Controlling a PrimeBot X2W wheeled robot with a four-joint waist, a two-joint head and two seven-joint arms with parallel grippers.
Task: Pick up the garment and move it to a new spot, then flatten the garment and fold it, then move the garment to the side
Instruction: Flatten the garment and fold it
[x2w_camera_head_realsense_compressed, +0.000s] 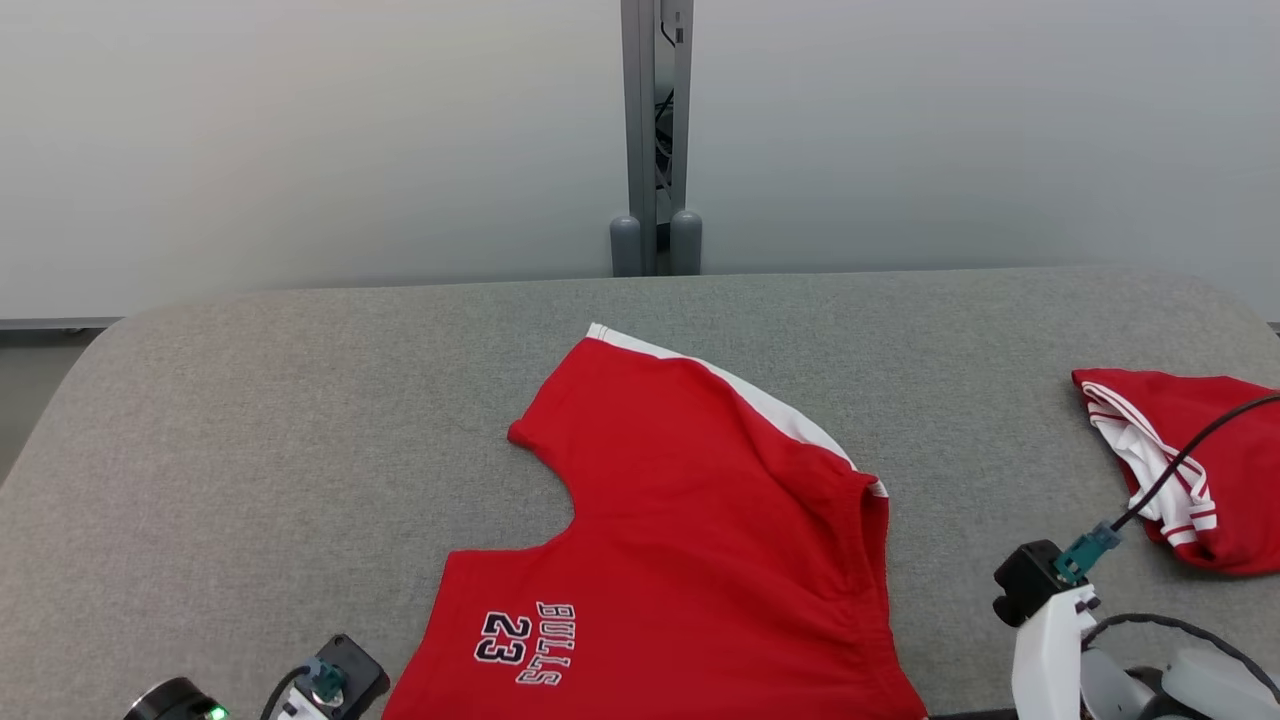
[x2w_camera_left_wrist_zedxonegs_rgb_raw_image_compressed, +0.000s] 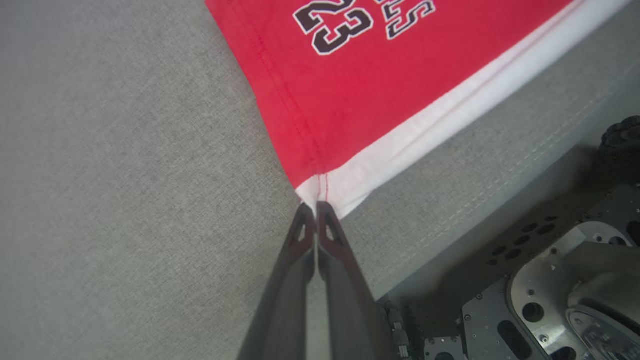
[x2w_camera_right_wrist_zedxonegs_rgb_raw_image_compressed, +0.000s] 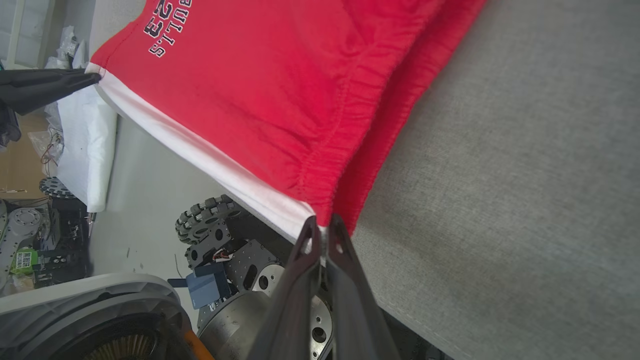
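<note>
My left pincer (x2w_camera_left_wrist_zedxonegs_rgb_raw_image_compressed: 316, 205) and right pincer (x2w_camera_right_wrist_zedxonegs_rgb_raw_image_compressed: 322, 227) each pinch a white-edged corner of the shorts (x2w_camera_head_realsense_compressed: 700, 540); cloth stretched ahead over bench (x2w_camera_head_realsense_compressed: 300, 420), likely for flattening.

Wall (x2w_camera_head_realsense_compressed: 300, 130): we see it pale grey, in two panels.
Post (x2w_camera_head_realsense_compressed: 655, 130): grey, between the panels, cables (x2w_camera_head_realsense_compressed: 661, 150) inside.
Table (x2w_camera_head_realsense_compressed: 250, 420): grey fabric top, far corners rounded.
Floor (x2w_camera_head_realsense_compressed: 30, 390): we glimpse it, grey, at the left.
Light: soft, even.

A: What sort of place are you working in?
B: You're in a robotics lab: a grey cloth-topped table (x2w_camera_head_realsense_compressed: 250, 420), blank screens (x2w_camera_head_realsense_compressed: 300, 130) on its far side joined by a cabled post (x2w_camera_head_realsense_compressed: 655, 130), and wheeled machine parts (x2w_camera_right_wrist_zedxonegs_rgb_raw_image_compressed: 50, 187) and loose wires (x2w_camera_right_wrist_zedxonegs_rgb_raw_image_compressed: 47, 150) on the left.
</note>
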